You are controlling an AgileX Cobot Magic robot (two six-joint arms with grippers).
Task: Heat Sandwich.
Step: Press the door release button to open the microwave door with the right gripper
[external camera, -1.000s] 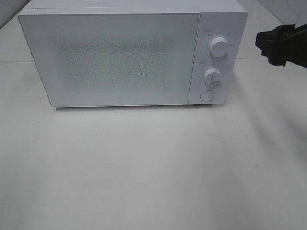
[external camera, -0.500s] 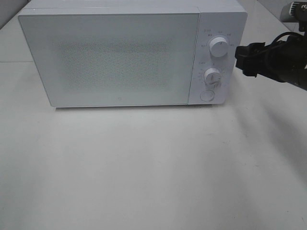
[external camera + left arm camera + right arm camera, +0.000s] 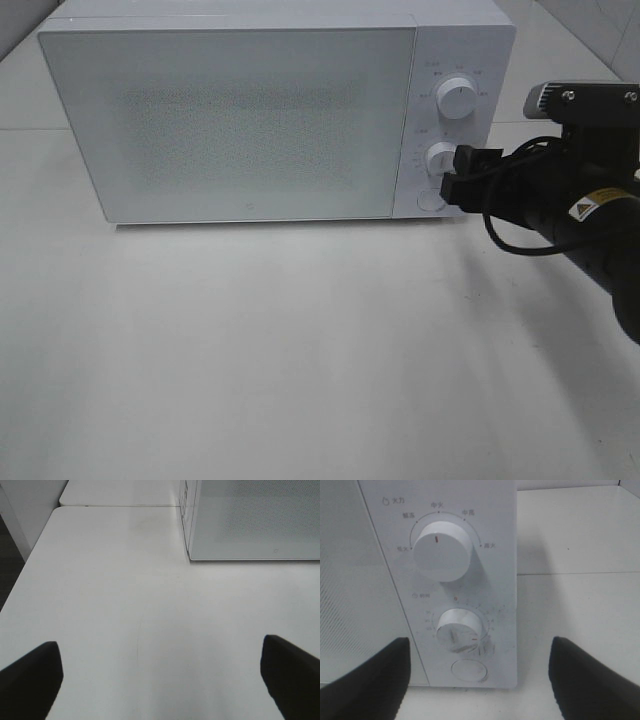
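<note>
- Exterior high: a white microwave (image 3: 230,120), door shut, sits on a white table (image 3: 300,350). The right gripper (image 3: 458,172), jaws apart, is just beside the lower knob (image 3: 441,158). The sandwich is out of sight.
- Left wrist: the left gripper (image 3: 159,645) is spread wide above the table.
- Right wrist: black fingers (image 3: 370,680) stand apart, holding nothing.

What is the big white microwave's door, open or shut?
Shut. The speckled white door sits flush with the white microwave's front, right beside the knob panel, no gap.
</note>
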